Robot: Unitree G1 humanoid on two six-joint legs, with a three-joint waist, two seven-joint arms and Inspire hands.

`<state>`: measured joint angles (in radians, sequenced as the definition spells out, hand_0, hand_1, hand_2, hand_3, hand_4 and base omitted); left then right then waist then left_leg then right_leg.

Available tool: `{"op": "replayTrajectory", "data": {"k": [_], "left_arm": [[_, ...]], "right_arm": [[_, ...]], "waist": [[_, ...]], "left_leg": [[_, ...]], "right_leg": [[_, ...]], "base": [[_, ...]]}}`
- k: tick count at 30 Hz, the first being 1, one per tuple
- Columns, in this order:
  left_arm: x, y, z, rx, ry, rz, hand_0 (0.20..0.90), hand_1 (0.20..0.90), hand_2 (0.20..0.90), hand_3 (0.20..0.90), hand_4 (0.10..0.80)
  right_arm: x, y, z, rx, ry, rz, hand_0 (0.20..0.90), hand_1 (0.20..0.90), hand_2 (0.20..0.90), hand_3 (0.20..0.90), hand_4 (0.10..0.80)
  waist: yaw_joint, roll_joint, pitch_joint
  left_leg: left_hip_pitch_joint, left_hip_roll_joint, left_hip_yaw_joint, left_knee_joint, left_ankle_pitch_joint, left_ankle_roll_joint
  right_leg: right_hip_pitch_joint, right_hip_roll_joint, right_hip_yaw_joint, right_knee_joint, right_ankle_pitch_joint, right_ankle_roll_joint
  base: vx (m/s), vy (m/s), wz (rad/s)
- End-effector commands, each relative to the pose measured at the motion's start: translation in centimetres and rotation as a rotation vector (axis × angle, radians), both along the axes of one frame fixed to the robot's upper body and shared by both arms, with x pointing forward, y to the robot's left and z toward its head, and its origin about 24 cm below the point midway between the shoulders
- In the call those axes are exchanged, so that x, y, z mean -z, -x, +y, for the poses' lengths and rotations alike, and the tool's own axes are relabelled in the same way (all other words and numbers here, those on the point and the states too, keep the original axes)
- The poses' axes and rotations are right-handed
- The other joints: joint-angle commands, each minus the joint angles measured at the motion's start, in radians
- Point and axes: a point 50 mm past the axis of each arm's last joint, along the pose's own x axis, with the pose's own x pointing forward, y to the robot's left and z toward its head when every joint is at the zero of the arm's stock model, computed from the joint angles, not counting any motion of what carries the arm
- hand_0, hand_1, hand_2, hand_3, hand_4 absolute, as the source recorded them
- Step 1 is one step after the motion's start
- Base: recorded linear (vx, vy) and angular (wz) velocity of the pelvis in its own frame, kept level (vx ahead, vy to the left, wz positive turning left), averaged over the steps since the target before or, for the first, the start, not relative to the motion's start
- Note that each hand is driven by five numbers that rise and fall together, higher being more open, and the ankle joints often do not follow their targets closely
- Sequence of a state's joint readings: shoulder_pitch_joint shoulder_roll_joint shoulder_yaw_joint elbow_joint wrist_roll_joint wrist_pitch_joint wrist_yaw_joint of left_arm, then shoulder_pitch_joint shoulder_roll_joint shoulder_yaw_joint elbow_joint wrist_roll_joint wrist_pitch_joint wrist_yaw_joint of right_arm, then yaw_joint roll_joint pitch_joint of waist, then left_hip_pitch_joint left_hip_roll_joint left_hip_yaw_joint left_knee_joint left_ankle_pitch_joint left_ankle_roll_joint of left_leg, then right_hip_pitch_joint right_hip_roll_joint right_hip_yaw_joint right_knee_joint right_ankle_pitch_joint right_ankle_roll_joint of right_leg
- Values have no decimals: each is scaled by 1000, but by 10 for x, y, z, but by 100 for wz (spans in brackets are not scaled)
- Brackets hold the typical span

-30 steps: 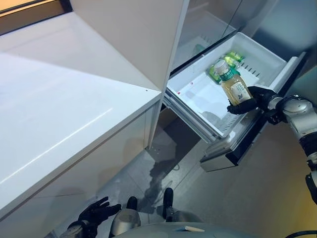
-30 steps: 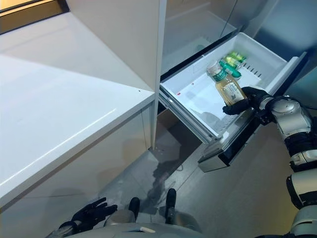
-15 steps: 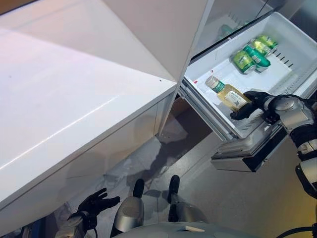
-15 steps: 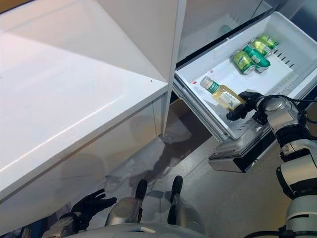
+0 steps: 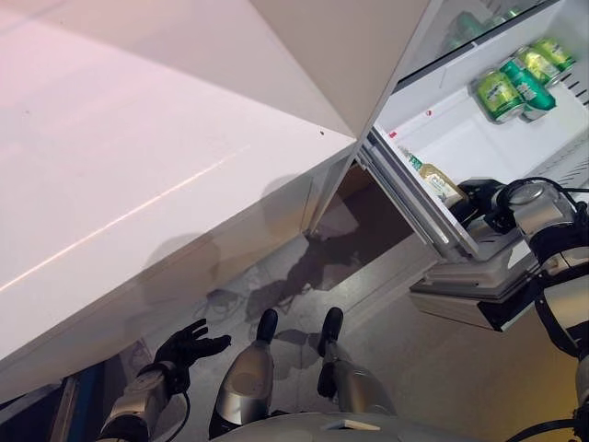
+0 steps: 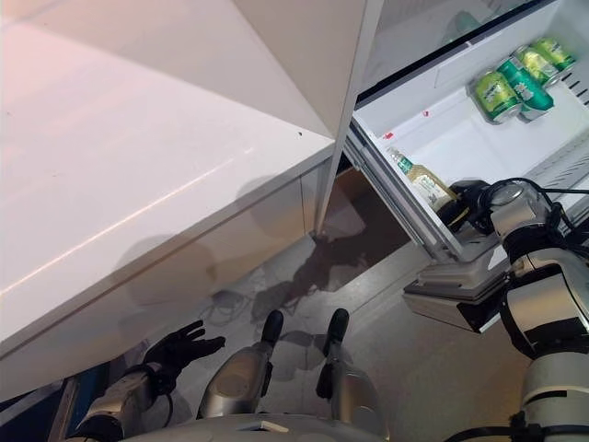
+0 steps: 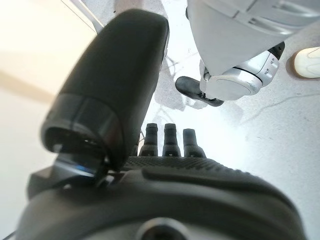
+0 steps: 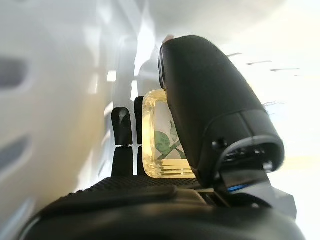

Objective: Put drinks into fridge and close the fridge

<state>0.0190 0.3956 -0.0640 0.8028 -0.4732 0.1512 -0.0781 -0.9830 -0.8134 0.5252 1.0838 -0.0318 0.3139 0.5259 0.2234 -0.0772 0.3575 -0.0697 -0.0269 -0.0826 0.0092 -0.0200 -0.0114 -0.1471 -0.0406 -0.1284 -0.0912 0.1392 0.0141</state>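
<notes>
A clear bottle of yellow drink with a white cap [image 5: 431, 178] lies low in the white fridge drawer [image 5: 433, 138], close to its front wall. My right hand [image 5: 477, 199] is shut on the bottle's base; the right wrist view shows thumb and fingers around the bottle [image 8: 159, 145]. Green cans and a green bottle [image 5: 515, 83] lie at the drawer's back. My left hand [image 5: 187, 345] hangs open low at my left side, above the floor, holding nothing.
A white counter [image 5: 138, 166] fills the left, its corner next to the drawer. The drawer's dark front panel [image 5: 479, 299] juts out below my right hand. Grey floor lies beneath.
My right hand has lowered the bottle from above the drawer down into it, laying it on its side. The camera has shifted, so the whole scene moved up and right.
</notes>
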Motion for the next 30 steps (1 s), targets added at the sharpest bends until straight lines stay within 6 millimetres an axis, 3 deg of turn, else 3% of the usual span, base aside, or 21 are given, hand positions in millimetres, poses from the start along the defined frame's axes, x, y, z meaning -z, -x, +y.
{"op": "replayTrajectory", "data": {"k": [1,17,18,20,30], "left_arm": [[-11,0,20,14,-61,26,900,900,900,900,800],[-15,-24,11,-6,-19,-29,900,900,900,900,800],[-16,-26,11,-4,-15,-30,900,900,900,900,800],[-16,-27,10,-1,-13,-32,900,900,900,900,800],[-14,-28,8,-6,-9,-21,900,900,900,900,800]], "right_arm": [[-75,-10,-12,65,24,-179,300,300,300,200,100],[-77,-16,-5,130,18,-203,309,309,309,211,111],[-77,-16,-5,135,14,-212,747,747,747,722,622],[-79,-16,-5,141,21,-224,900,900,900,900,800],[-83,-15,-9,168,1,-282,900,900,900,900,800]], "waist": [[13,15,-23],[-3,51,27],[-5,53,27],[-7,54,26],[-21,49,5]], "left_leg": [[-121,-29,-16,-41,69,11],[-178,-45,-17,-27,83,13],[-178,-45,-15,-28,83,13],[-176,-44,-13,-29,83,14],[-148,-39,5,-39,77,12]], "right_leg": [[-3,12,-37,90,-87,45],[-69,7,-28,112,-88,33],[-71,7,-27,113,-88,33],[-73,7,-26,116,-89,33],[-54,6,-23,110,-89,36]], "base": [[-34,17,6],[-31,29,1],[-31,27,0],[-18,16,0],[-1,2,-1]]}}
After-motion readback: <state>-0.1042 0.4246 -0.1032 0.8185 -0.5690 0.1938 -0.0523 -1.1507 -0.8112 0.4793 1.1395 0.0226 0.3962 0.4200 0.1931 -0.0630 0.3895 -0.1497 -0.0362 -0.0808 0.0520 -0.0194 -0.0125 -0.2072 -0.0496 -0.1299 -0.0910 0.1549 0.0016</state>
